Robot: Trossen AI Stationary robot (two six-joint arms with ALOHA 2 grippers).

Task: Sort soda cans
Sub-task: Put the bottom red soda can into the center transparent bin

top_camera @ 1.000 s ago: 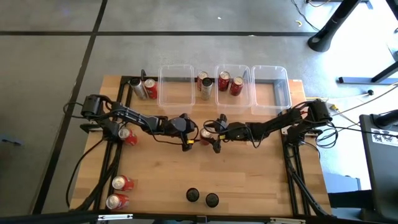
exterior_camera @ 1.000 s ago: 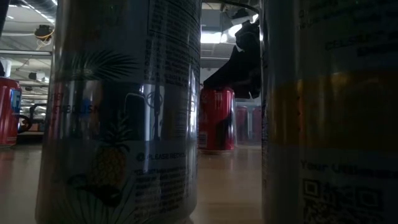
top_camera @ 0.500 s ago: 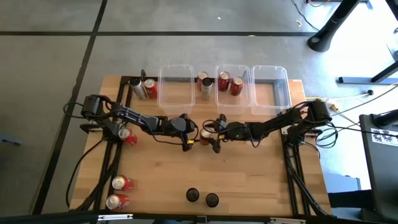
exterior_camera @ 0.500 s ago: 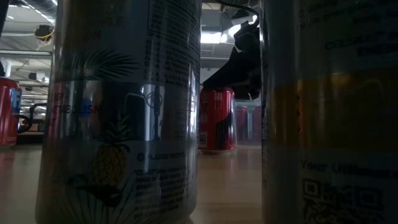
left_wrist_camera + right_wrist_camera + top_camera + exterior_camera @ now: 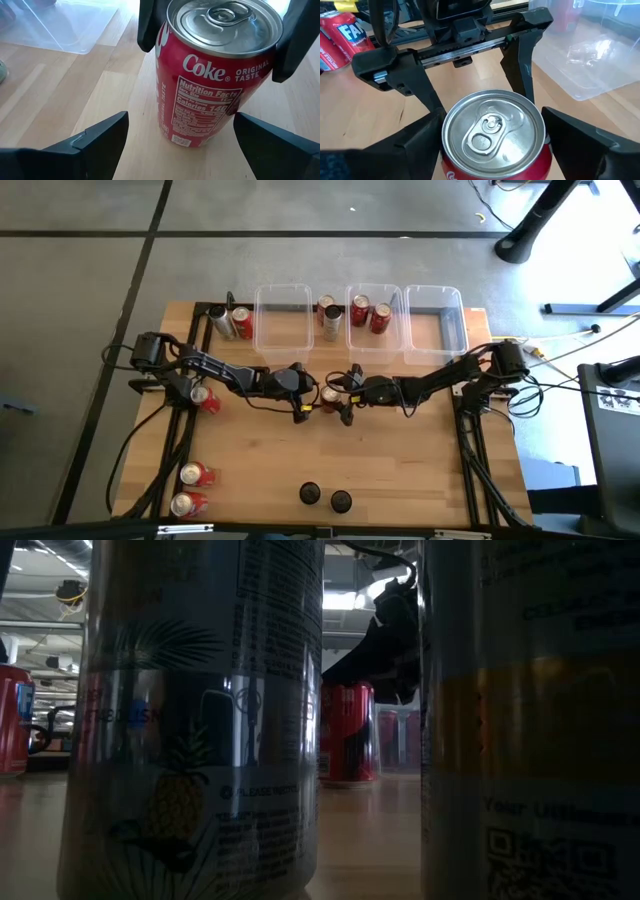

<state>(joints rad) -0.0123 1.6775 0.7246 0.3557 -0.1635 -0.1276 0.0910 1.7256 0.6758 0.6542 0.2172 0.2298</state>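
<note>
A red Coke can point(image 5: 210, 75) with a silver top point(image 5: 492, 131) stands upright on its base at the middle of the wooden table point(image 5: 400, 470). My right gripper point(image 5: 343, 399) reaches it from the table's right. It is closed on the can, with one finger point(image 5: 150, 25) on each side of the can's upper part. My left gripper point(image 5: 308, 397) comes from the table's left, open. Its fingers point(image 5: 100, 137) are spread wide at the can's middle. In the low view the can point(image 5: 347, 735) shows under the dark gripper. My right gripper has its two fingers point(image 5: 422, 142) against the can's upper wall point(image 5: 165, 50), coming slanting down from the table's right. The can stands upright on the table.
Three clear bins point(image 5: 282, 320) point(image 5: 352, 330) point(image 5: 440, 330) line the far edge, with red cans point(image 5: 370, 313) in the middle one. More cans stand by the bins point(image 5: 232, 323) point(image 5: 329, 314), by the left arm point(image 5: 205, 397), near left point(image 5: 192, 488), and two black ones point(image 5: 325, 497) at the near edge.
</note>
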